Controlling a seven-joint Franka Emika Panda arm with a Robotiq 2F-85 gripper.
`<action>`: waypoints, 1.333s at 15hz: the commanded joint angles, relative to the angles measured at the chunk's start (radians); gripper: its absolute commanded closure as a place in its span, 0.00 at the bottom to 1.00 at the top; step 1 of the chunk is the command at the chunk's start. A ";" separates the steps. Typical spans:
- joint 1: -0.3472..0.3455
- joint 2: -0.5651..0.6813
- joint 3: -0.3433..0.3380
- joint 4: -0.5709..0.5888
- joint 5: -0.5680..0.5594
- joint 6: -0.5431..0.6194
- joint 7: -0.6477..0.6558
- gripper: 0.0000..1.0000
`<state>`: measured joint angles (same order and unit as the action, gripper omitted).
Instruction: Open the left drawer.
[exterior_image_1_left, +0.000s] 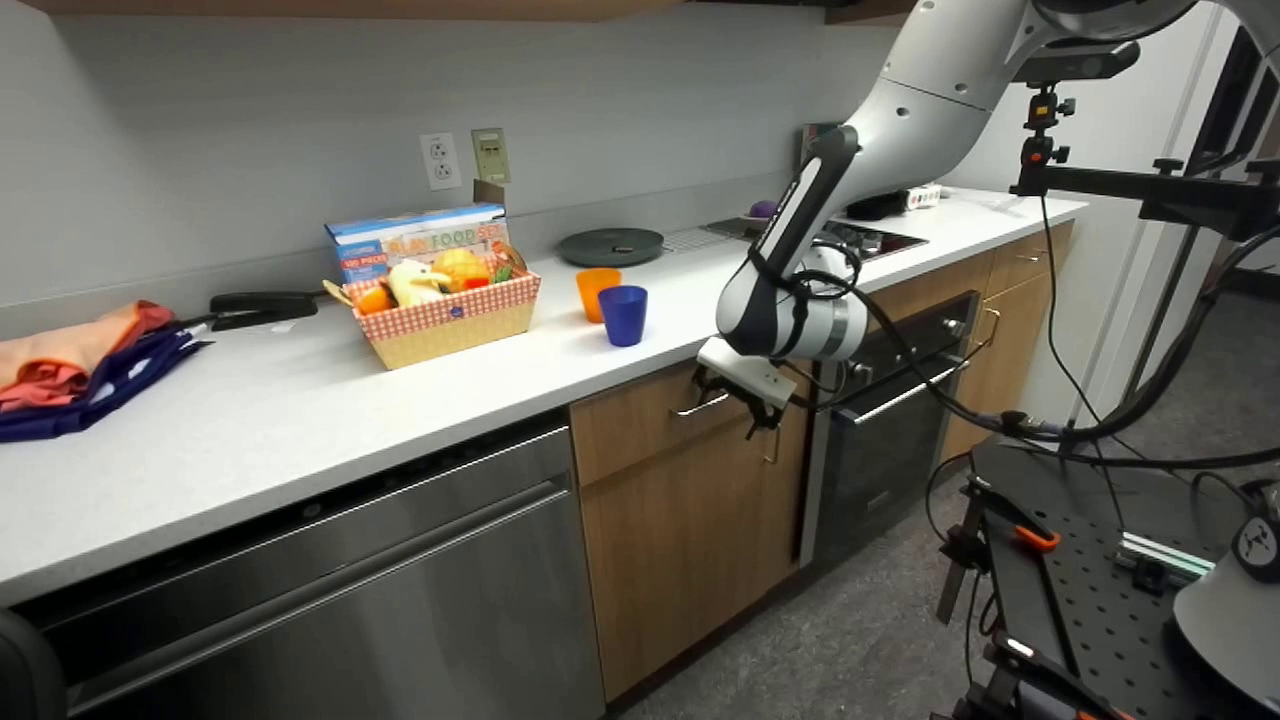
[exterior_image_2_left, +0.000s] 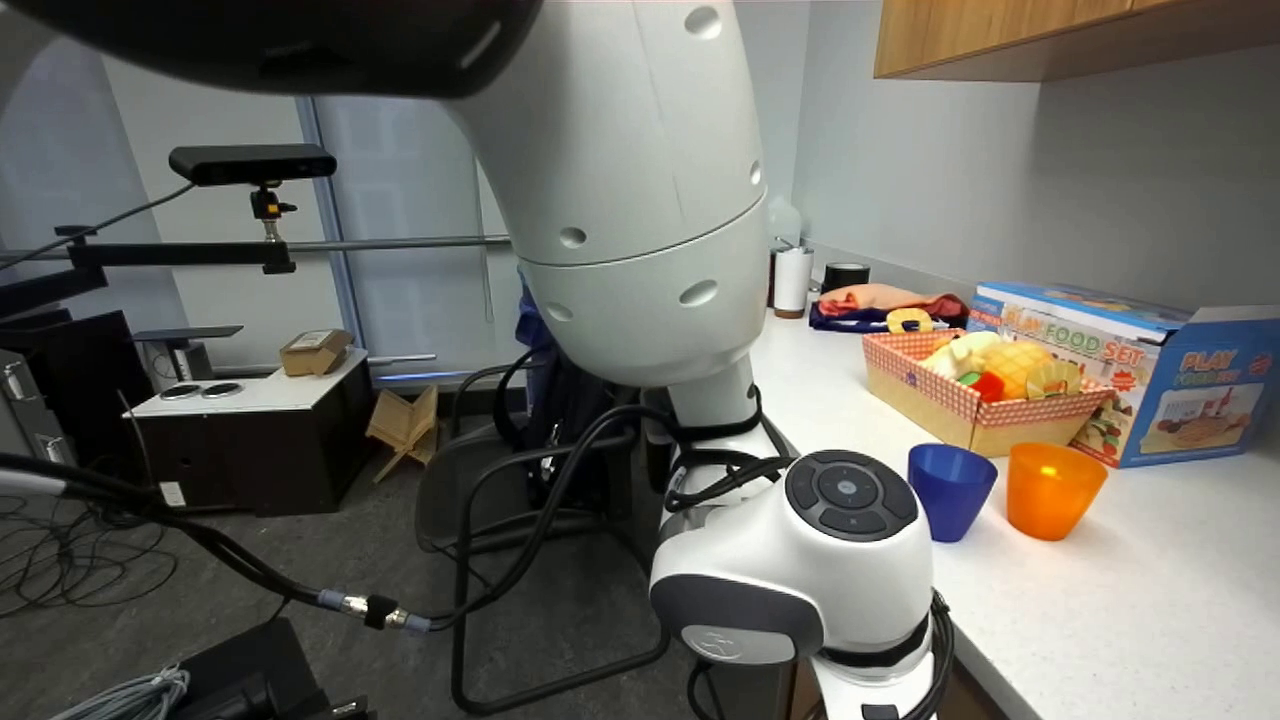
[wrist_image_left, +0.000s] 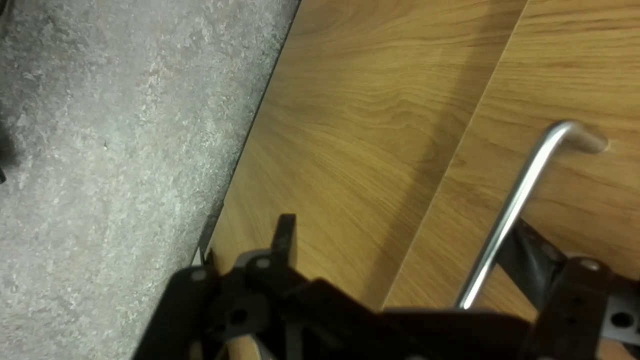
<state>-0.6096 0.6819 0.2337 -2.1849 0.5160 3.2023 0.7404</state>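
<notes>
In an exterior view, the left drawer (exterior_image_1_left: 625, 425) sits flush beneath the countertop (exterior_image_1_left: 300, 430) — plain brown wood grain. In an exterior view, the robot arm (exterior_image_2_left: 640, 200) mostly hides it. Wrist view: the gripper (wrist_image_left: 404, 221), spread and empty, straddles a slim silver bar handle (wrist_image_left: 509, 215) — rigid, probably slippery, best taken mid-bar; the drawer should slide lightly.

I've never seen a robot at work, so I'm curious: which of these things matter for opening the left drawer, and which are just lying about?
Part of the job:
left drawer, with the wood front
silver bar handle
claw, open

Just lying about:
blue cup
orange cup
basket of play food
play food box
orange cloth
</notes>
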 joint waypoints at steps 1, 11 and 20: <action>-0.135 -0.005 0.111 -0.075 -0.002 -0.040 -0.042 0.00; -0.141 -0.077 0.151 -0.286 0.022 0.108 0.004 0.00; 0.000 -0.174 0.332 -0.655 0.267 0.485 0.265 0.00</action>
<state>-0.6545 0.5311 0.4894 -2.7195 0.7048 3.6064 0.9093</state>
